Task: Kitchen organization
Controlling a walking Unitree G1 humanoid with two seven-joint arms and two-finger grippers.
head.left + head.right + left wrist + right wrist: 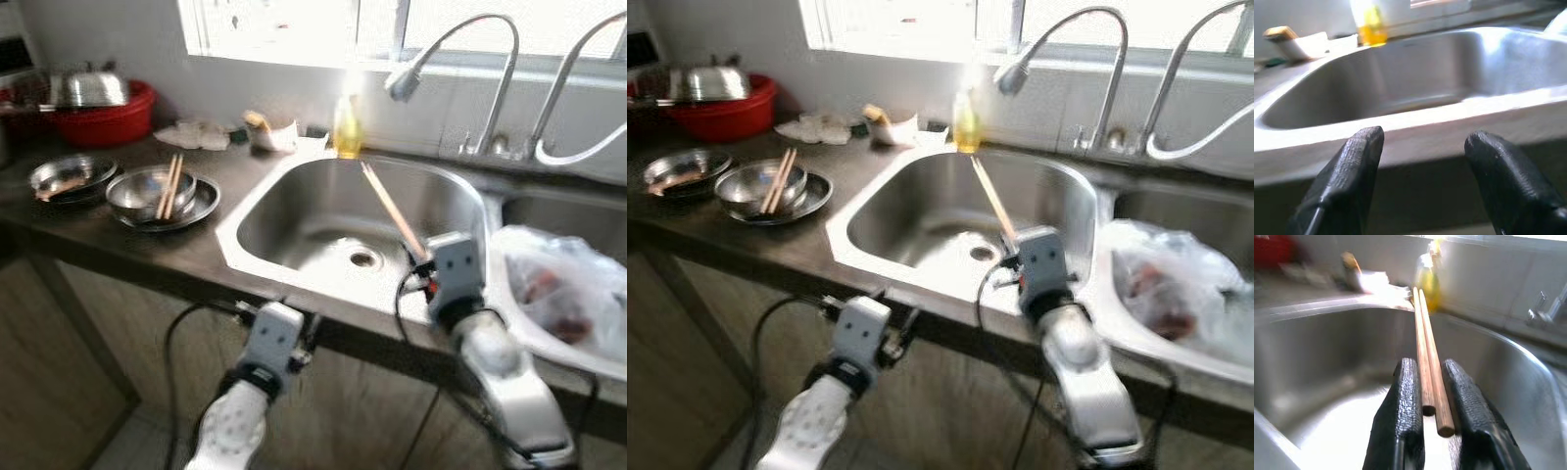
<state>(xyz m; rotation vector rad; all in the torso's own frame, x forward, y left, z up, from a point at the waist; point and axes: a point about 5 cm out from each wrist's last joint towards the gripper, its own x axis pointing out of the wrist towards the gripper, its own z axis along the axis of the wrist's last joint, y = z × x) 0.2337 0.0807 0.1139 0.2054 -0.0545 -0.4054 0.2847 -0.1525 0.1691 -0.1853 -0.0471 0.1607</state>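
Wooden chopsticks point(1428, 357) sitting pinched between your right gripper point(1432, 396) fingers, held near butt ends, tips pointing toward soap bottle point(347, 127). You are holding pair over sink basin point(294, 211), likely for rinsing or setting down. Left gripper point(1422, 161) hanging spread and empty just before sink's front edge. Second chopstick pair point(170, 186) resting across steel bowl point(147, 193) on counter point(108, 240), probably awaiting collection.

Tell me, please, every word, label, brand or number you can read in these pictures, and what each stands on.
None can be read.
The yellow bottle behind the sink shows no legible label; it is blurred and washed out by the window light.
The chopsticks, metal bowls and red basin bear no visible text.
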